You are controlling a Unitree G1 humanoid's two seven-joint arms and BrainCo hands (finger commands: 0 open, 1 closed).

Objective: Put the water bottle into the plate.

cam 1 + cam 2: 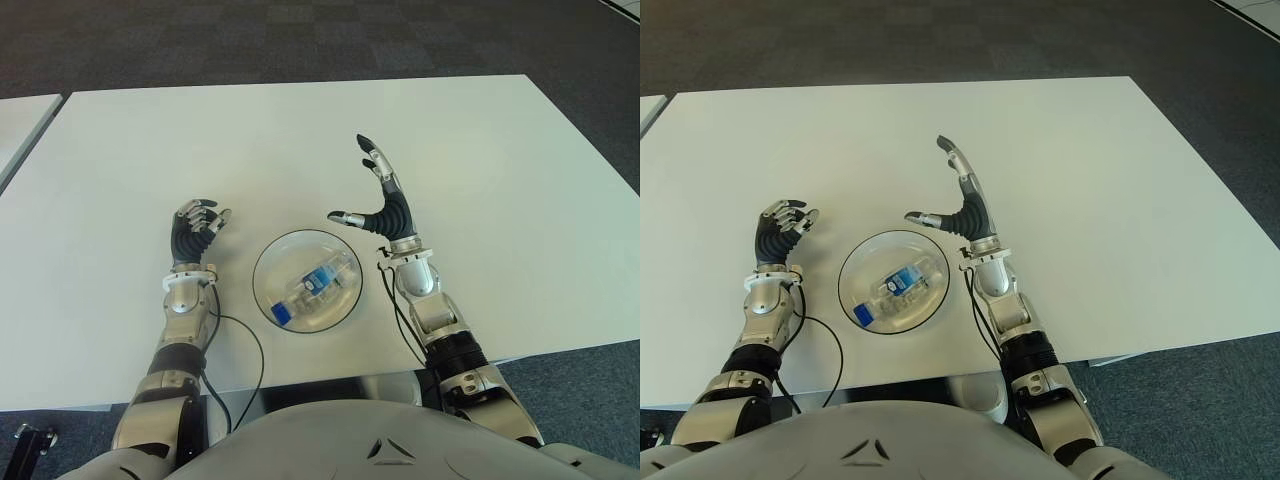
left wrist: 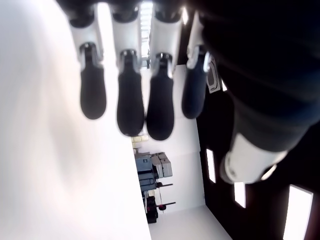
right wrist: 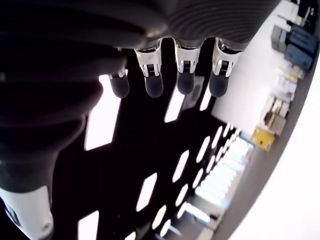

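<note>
Left robot hand (image 1: 196,226): on the robot's left, just left of the plate, palm inward over the tabletop — fingers (image 2: 131,107) half-curled, holding nothing.
Cable (image 1: 240,340): thin black lead looping from the left wrist toward the tabletop's near edge.
Plate (image 1: 268,263): clear, round, shallow dish, centre-front on the tabletop, btwn the two robot hands.
Water bottle (image 1: 313,285): small clear bottle w/ blue cap and blue label — lying on its side inside the plate, cap end toward the robot, untouched by either robot hand.
Right robot hand (image 1: 380,200): raised just right of and beyond the plate, fingers (image 3: 153,86) straight and spread, thumb pointing toward the plate's far rim; empty.
Tabletop (image 1: 520,200): white, wide, rectangular.
Second table (image 1: 20,120): white corner visible at far left, separated by a narrow gap.
Floor (image 1: 300,40): dark carpet tiles beyond the tabletop and at right.
</note>
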